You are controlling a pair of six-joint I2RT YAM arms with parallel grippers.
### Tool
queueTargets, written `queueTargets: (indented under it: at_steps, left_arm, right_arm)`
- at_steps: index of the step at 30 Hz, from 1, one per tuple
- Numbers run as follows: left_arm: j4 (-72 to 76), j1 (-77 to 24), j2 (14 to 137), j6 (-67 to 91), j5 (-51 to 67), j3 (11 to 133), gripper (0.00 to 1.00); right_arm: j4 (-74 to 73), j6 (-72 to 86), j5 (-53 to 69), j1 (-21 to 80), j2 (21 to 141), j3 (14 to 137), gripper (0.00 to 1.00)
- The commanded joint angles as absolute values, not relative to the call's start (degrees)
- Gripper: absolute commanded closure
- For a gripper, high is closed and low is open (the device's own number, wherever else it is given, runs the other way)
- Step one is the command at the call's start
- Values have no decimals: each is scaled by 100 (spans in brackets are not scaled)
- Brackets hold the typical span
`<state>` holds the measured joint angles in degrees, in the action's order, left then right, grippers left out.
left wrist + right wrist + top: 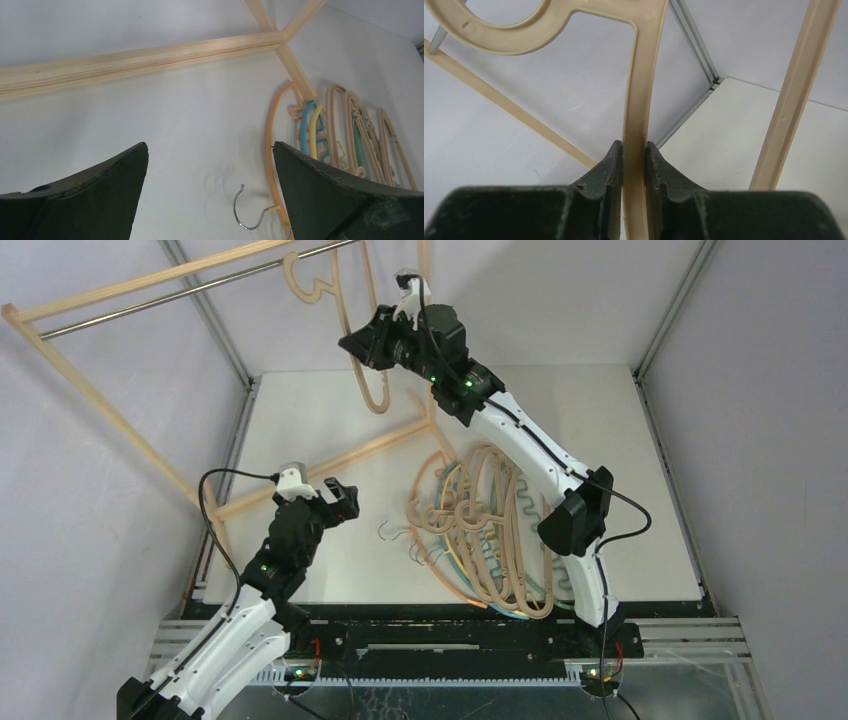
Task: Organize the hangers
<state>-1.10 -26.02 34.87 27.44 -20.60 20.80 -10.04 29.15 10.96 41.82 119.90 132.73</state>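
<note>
right pincer (634,150) up close, jaws narrow and clamped on the thin side bar of one beige hanger (638,90), held high by the rack's metal rail (190,290). whether its head sits over the rail, i can't tell. left pincer (210,145) hovers wide and empty above the table (150,125), near the orange hanger's metal hook (236,210). everything else lies in a tangled heap of hangers (490,530) on the table, beside the right arm.

handling, as i judge it: light, stiff, smooth bars that could swivel in a pinch, so grip a straight run of bar or the neck under the hook. hooks and wavy bars look ready to snag neighbours, so peel off the topmost one first.

count: one in the air. in the heap, roughly five or six beige, one orange hanger (269,135), one teal, one yellow, a sliver of green. overlap blocks an exact tally. two pincers, one rack.
</note>
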Motion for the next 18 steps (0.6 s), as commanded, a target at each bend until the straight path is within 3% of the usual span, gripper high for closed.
queueTargets:
  at_steps: [1,18]
  left_arm:
    - [-25,-2628,3453,2707,-2057,2262,0]
    - [-85,-2628,3249,2741,-2019,2263,1]
  right_arm:
    - [-825,3116,762,4099,12055,13728,97]
    - [-882,3785,62,3866,12803,14508,90]
